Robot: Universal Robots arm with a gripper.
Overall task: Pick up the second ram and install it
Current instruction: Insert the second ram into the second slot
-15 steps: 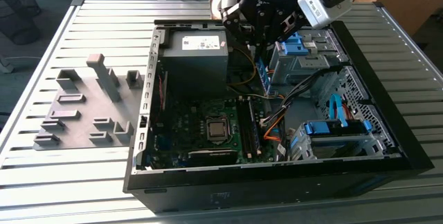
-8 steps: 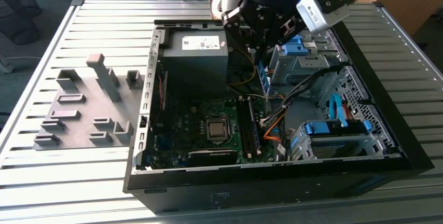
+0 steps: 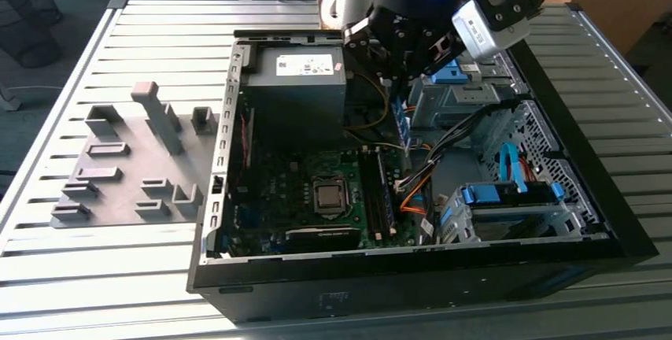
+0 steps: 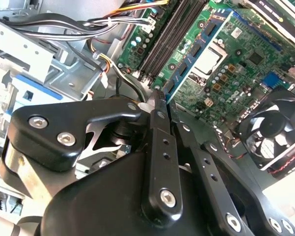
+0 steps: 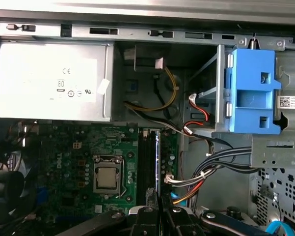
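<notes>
My gripper (image 3: 397, 86) hangs inside the open computer case, beside the power supply, and is shut on the second ram (image 3: 400, 123). The ram is a thin blue-green stick pointing down toward the motherboard (image 3: 283, 198). It is held above the dark memory slots (image 3: 378, 198), apart from them. In the first wrist view the stick shows edge-on as a narrow blue strip (image 4: 196, 55) (image 5: 158, 157) running out from between the black fingers (image 4: 158, 123). In the first wrist view the gripper (image 5: 160, 212) lines the strip up beside the slots (image 5: 146, 162).
A grey power supply (image 3: 294, 72) fills the case's far end. Cable bundles (image 3: 420, 186) and a drive cage with blue parts (image 3: 504, 206) crowd the exterior view's right. The processor socket (image 3: 329, 196) sits beside the slots. A grey holder tray (image 3: 126, 167) lies on the slatted table.
</notes>
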